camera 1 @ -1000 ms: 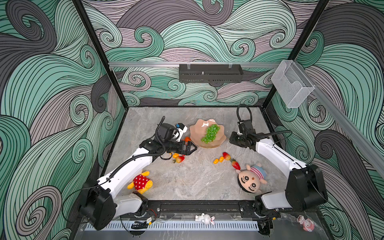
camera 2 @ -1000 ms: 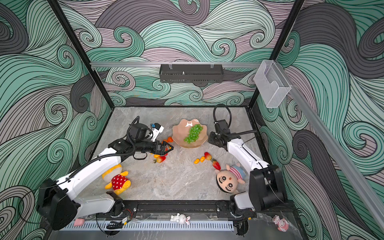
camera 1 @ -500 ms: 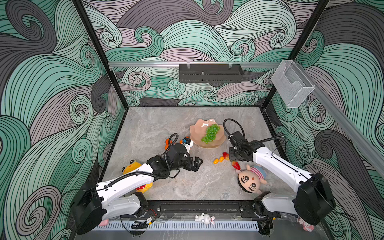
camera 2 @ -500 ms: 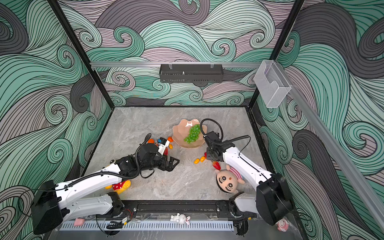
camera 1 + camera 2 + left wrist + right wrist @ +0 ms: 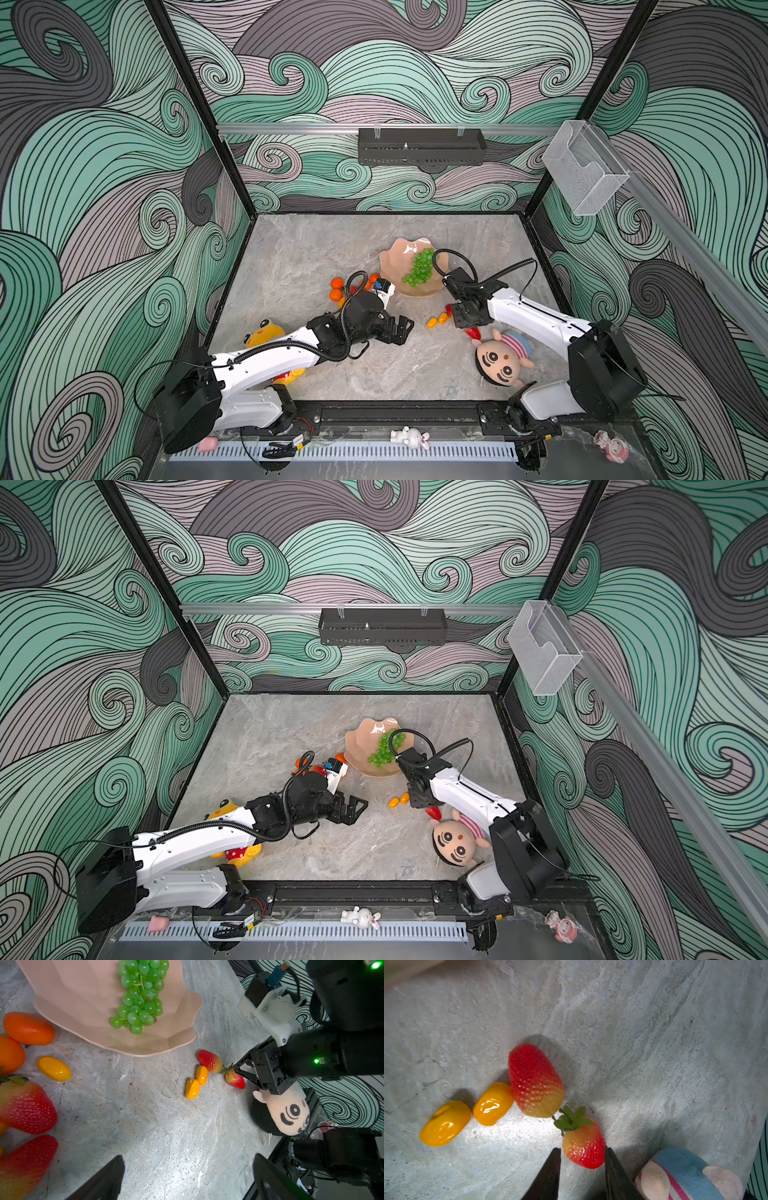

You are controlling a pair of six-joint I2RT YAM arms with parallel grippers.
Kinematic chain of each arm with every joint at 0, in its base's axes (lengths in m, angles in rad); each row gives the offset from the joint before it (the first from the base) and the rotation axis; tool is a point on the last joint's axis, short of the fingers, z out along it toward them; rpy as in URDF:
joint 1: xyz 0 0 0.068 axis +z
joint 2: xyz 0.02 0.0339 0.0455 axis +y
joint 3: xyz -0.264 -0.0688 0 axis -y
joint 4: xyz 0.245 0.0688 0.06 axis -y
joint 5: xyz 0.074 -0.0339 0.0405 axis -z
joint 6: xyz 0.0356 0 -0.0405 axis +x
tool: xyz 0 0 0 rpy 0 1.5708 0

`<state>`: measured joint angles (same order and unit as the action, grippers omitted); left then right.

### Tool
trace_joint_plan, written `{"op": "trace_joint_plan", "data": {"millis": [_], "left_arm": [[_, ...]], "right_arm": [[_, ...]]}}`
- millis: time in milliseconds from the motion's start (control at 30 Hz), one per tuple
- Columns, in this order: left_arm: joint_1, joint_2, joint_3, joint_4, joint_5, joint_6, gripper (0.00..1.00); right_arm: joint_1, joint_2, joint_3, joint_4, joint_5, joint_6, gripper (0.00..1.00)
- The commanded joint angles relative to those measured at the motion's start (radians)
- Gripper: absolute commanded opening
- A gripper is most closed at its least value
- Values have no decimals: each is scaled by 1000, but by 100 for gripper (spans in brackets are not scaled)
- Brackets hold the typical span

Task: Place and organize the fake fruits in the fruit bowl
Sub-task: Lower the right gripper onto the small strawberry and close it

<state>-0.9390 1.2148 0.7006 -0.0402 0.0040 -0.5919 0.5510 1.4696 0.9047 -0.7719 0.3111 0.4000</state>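
Note:
The pink fruit bowl (image 5: 395, 262) (image 5: 83, 1001) holds the green grape bunch (image 5: 419, 268) (image 5: 141, 997). In front of it lie two kumquats (image 5: 436, 320) (image 5: 446, 1124) and two strawberries. My right gripper (image 5: 467, 328) (image 5: 582, 1150) stands partly open, its jaws above the strawberry with the green top (image 5: 583, 1145), which rests on the table. The other strawberry (image 5: 534, 1082) touches a kumquat. My left gripper (image 5: 405, 326) (image 5: 188, 1159) is wide open over bare table. Tangerines (image 5: 336, 289) (image 5: 29, 1028), strawberries (image 5: 25, 1107) and a kumquat (image 5: 54, 1069) sit left of the bowl.
A round-faced doll (image 5: 500, 361) lies just in front of the right gripper, near the front right. A yellow plush toy (image 5: 266, 332) lies partly under the left arm. A clear plastic box (image 5: 582, 166) hangs on the right rail and a black tray (image 5: 419, 145) on the back wall.
The left gripper has drawn back from the fruits left of the bowl to the front middle. The right gripper has come from beside the bowl down to above the strawberry near the doll.

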Motion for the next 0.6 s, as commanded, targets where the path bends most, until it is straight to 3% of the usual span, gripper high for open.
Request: {"op": "trace_joint_plan", "data": {"millis": [0,567], "left_arm": [[-9,11,14,16,-28,5,99],[-7,44,85,-35,-56,40,99]], "right_arm": [[3,32,33,-1,-4,-36,36],[4,208,100,-24,19,-42,36]]}}
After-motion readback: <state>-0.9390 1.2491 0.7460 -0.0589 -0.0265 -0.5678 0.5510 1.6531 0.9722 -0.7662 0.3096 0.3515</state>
